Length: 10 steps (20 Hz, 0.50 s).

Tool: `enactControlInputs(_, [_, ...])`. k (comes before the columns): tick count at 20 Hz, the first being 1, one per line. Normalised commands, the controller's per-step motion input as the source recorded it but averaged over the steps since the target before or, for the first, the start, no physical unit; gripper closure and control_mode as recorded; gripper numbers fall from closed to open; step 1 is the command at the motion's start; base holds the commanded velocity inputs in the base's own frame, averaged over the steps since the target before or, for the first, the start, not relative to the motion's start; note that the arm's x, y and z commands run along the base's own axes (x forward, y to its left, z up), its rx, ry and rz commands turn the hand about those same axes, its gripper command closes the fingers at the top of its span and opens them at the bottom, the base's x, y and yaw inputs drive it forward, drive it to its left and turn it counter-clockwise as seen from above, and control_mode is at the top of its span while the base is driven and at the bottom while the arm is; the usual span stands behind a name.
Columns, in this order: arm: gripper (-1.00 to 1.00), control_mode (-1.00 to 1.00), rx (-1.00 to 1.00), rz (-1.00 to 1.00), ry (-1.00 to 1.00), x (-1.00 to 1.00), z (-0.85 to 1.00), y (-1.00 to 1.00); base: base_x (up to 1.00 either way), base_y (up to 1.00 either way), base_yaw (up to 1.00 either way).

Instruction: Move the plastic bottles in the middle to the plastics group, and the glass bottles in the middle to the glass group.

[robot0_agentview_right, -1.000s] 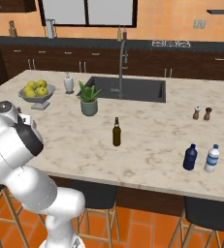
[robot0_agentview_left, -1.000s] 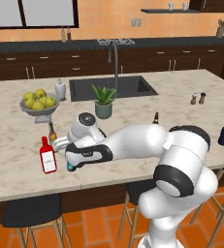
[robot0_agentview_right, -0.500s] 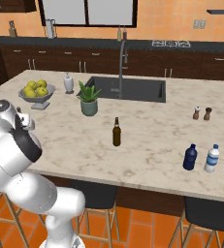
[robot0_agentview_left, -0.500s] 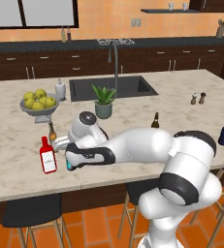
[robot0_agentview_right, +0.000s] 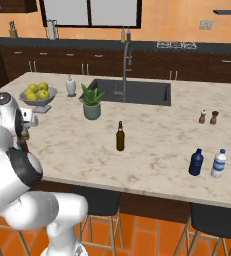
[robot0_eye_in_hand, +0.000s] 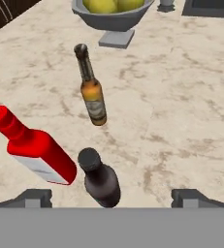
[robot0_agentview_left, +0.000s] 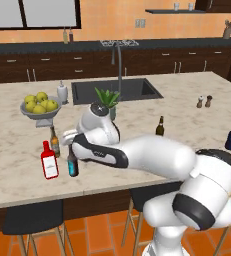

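Bottles first: your desk is the marble island, and the arm reaches left across it to the glass group at the near-left edge. End effector has lifted and backed off above the near-black bottle, fingers wide apart and clear of it, nothing clamped. That bottle stands upright on the desk just beside the red bottle, with the small brown bottle right behind. From the hand camera the black one is clear of the tips, the red one nearly touching it, the brown one near but apart.

My read: you're at the release end of delivering this glass bottle; it looks placed. Next move heads right, towards the amber bottle mid-desk, away from the red bottle, which is tight against one side and could be knocked.

Left to do, by my judgement: the amber bottle standing alone mid-desk goes to this group. The dark-blue bottle is at the far right beside a clear bottle, so it seems already with plastics.

Around: fruit bowl behind the group, potted plant, sink, white jar, salt and pepper shakers. Bowl and plant sit near the retreat path.
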Motion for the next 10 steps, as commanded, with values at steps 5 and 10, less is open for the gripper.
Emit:
enactControlInputs(5, [-1.00,-1.00,0.03,0.00,0.00,-0.36,0.40,-0.74,0.00,0.00,0.00])
enactControlInputs(10, [-1.00,-1.00,0.07,-0.01,0.03,-0.34,0.32,-0.87,0.00,0.00,0.00])
